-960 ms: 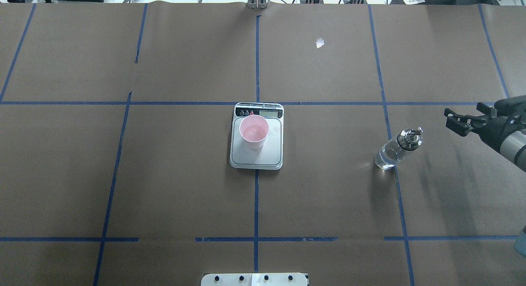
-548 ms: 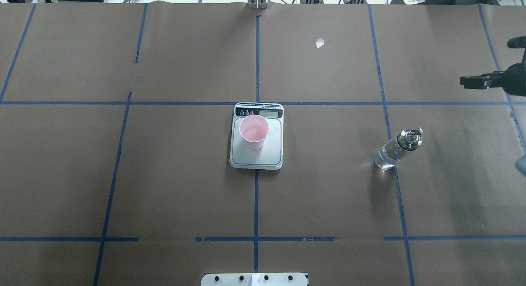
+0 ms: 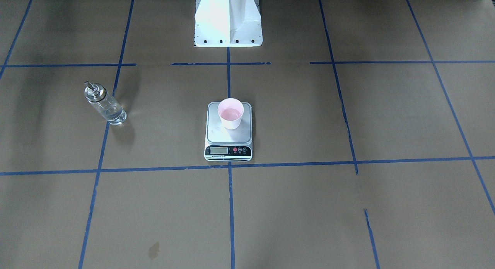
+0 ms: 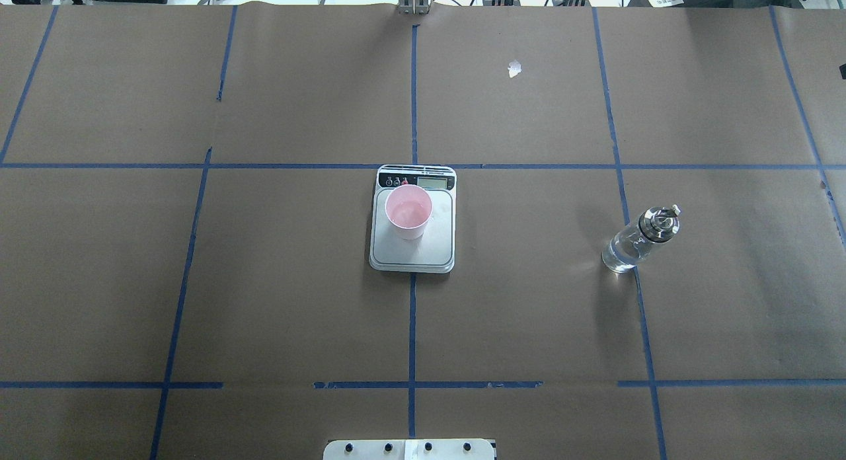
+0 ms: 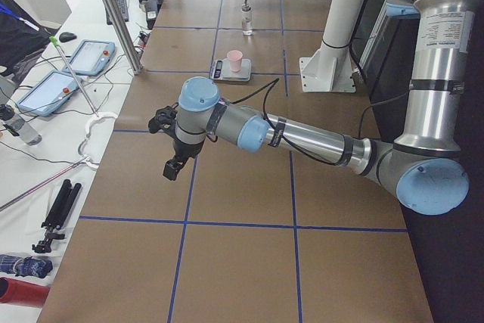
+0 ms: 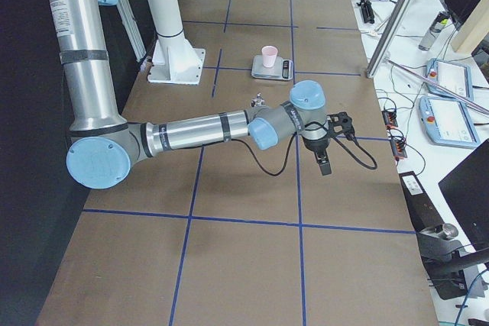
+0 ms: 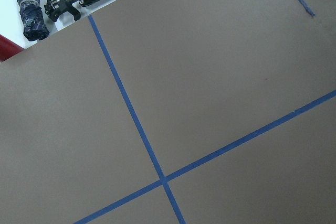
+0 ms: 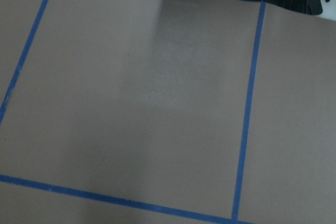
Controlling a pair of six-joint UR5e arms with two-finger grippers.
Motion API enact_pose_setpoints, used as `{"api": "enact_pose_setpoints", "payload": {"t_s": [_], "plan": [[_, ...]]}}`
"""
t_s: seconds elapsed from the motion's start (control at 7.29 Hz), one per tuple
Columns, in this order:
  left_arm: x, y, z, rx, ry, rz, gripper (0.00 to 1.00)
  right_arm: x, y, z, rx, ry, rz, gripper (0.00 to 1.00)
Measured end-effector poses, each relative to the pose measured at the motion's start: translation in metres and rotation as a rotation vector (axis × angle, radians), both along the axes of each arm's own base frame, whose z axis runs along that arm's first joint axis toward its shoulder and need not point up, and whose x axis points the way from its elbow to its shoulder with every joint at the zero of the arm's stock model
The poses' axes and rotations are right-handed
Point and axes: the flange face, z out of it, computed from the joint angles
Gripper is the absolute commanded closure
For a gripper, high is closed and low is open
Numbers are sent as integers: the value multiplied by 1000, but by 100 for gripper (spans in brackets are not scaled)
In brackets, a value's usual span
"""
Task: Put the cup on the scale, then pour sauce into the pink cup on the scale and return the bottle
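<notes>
Mount plate (image 4: 410, 449): white, bolted, at the near edge of the tabletop (image 4: 264, 281), which is brown paper crossed by blue tape lines.
Left fingers (image 5: 173, 167): pointing down above the tabletop at the robot's left end, on a low outstretched arm; nothing seen in them; how far apart, impossible to tell from this side view alone.
Right fingers (image 6: 322, 164): pointing down above the tabletop at the robot's right end, on a low outstretched arm, apart from the bottle; nothing seen in them; opening likewise impossible to tell.
Scale (image 4: 413, 255): flat on the middle tape line, silver platform toward the robot, black strip with display (image 4: 433, 181) and round buttons on the far side.
Cup (image 4: 408, 213): pale pink, upright on the scale's platform, roughly mid-platform, narrower than it; pinker inside; contents too faint to judge.
Bottle (image 4: 631, 243): clear glass with a silver pour-spout cap, upright on the tabletop on the robot's right, base just beside a blue tape line, well apart from the scale.
Sauce (image 4: 620, 255): clear, colourless, filling the lower part of the bottle.
Shiny stain (image 4: 514, 69): small, on the tabletop well beyond the scale, toward the far edge.
</notes>
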Motion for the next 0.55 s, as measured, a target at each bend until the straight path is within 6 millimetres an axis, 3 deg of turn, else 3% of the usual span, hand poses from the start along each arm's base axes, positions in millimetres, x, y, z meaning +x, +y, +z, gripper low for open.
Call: {"api": "enact_pose_setpoints", "payload": {"t_s": [0.14,0.27,0.55], "plan": [[0,0,0,0,0,0,0,16,-1,3,-56,15,-52,0],[0,0,0,0,0,0,0,25,12,25,-120,27,-85,0],[0,2,5,-8,-1,2,0,31,61,92,-199,25,-100,0]]}}
